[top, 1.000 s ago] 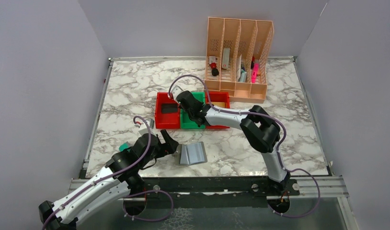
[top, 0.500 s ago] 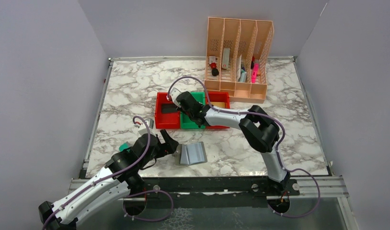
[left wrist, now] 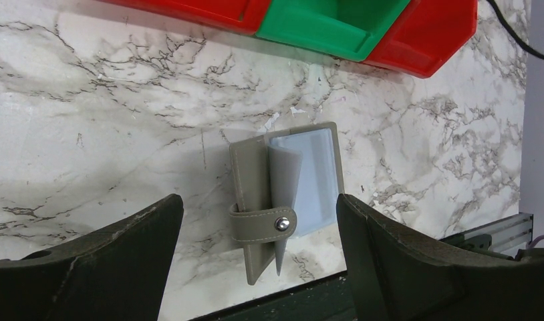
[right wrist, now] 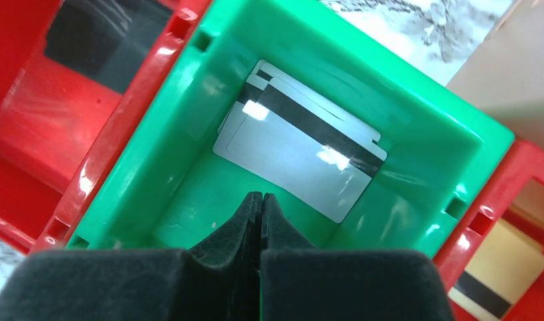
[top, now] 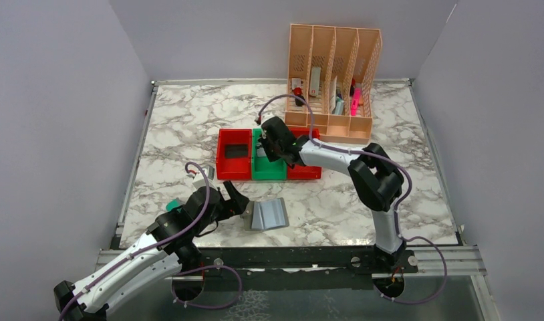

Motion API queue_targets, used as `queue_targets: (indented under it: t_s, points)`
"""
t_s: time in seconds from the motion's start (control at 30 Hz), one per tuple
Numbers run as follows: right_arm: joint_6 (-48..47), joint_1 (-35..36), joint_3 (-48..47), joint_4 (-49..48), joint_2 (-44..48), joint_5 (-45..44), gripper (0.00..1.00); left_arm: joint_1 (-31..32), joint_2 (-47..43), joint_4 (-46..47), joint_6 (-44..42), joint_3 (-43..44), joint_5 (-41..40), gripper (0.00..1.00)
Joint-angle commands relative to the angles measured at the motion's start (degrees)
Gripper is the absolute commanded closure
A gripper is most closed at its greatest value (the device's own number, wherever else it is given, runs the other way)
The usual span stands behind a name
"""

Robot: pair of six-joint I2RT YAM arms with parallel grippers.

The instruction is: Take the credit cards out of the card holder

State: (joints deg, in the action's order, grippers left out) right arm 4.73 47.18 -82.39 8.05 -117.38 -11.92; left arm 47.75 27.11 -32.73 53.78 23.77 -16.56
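Observation:
The grey card holder (top: pixel 269 214) lies open near the table's front edge, its strap snapped across a light blue-grey inner pocket (left wrist: pixel 316 180). My left gripper (top: pixel 241 204) hovers just left of it, open, and the holder (left wrist: pixel 256 174) shows between its fingers (left wrist: pixel 122 254). My right gripper (right wrist: pixel 261 195) is shut on nothing above the green bin (right wrist: pixel 156 114). In that bin lie silver-grey credit cards (right wrist: pixel 303 157) with a black stripe. A black card (top: pixel 236 151) rests in the left red bin (top: pixel 224 167). A gold-tan card (right wrist: pixel 500 274) lies in the right red bin.
A tall peach slotted organiser (top: pixel 333 73) with small items stands at the back right. A teal block (top: pixel 172 204) sits by my left arm. The three bins form a row mid-table, with my right arm (top: pixel 336 160) reaching over the right one.
My right gripper has turned and dipped slightly over the green bin, and its jaws went from slightly parted to shut. The left arm and the card holder have not moved.

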Motion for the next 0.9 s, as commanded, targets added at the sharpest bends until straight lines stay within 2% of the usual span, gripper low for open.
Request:
queue_targets:
  t_s: [0.0,0.3,0.63,0.77,0.87]
  points:
    - [14.95,-2.19,1.65,1.88,1.67,10.28,0.98,-0.03,0.13,0.31,0.08,0.17,0.37,0.12]
    - [13.53,-2.27,-0.93,2.66,-3.01,14.93,0.98,-0.07,0.31,0.31,0.46,0.05,0.13,0.12]
    - [8.85,-0.69,-1.42,0.76,-5.19,4.27,0.97,-0.08,0.68,0.32,0.70,0.42,-0.19,0.12]
    - [6.81,0.79,3.07,-4.43,-2.27,0.29,0.95,-0.11,0.56,0.30,0.54,0.51,-0.29,0.12]
    - [7.28,1.02,3.58,-4.01,-1.93,-0.50,0.96,-0.05,0.52,0.36,0.72,0.58,-0.31,0.12]
